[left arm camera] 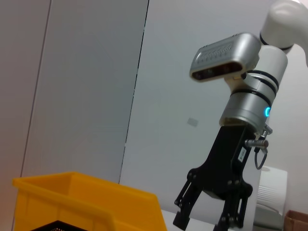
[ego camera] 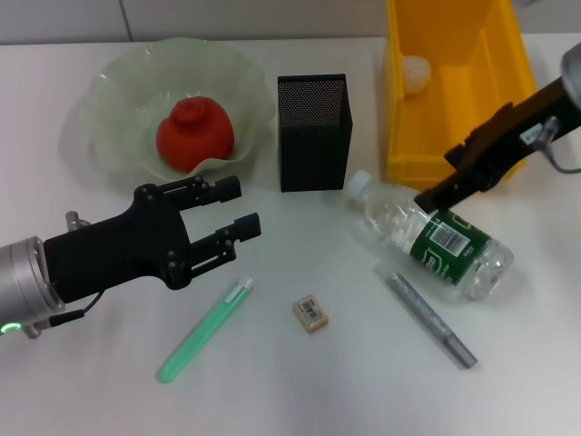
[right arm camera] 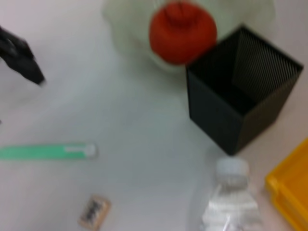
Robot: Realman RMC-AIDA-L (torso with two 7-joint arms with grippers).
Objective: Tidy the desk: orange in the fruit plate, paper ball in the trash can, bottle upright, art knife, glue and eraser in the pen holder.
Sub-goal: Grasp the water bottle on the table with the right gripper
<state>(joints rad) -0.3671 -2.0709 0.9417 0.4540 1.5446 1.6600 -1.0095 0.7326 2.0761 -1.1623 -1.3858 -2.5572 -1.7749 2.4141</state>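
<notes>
Right gripper above the toppled bottle, ready to stand it up

The bottle [ego camera: 434,238] lies on its side on the desk [ego camera: 300,381], white cap toward the pen holder [ego camera: 314,132], just in front of the trash can [ego camera: 458,91]. The right gripper [ego camera: 428,202] is above its green label; the fingers have not closed. A firm hold near the middle, then a slow pivot clear of the grey pen [ego camera: 431,320]. The left gripper [ego camera: 234,211] hovers spread apart above the green pen-like stick [ego camera: 204,329].
</notes>
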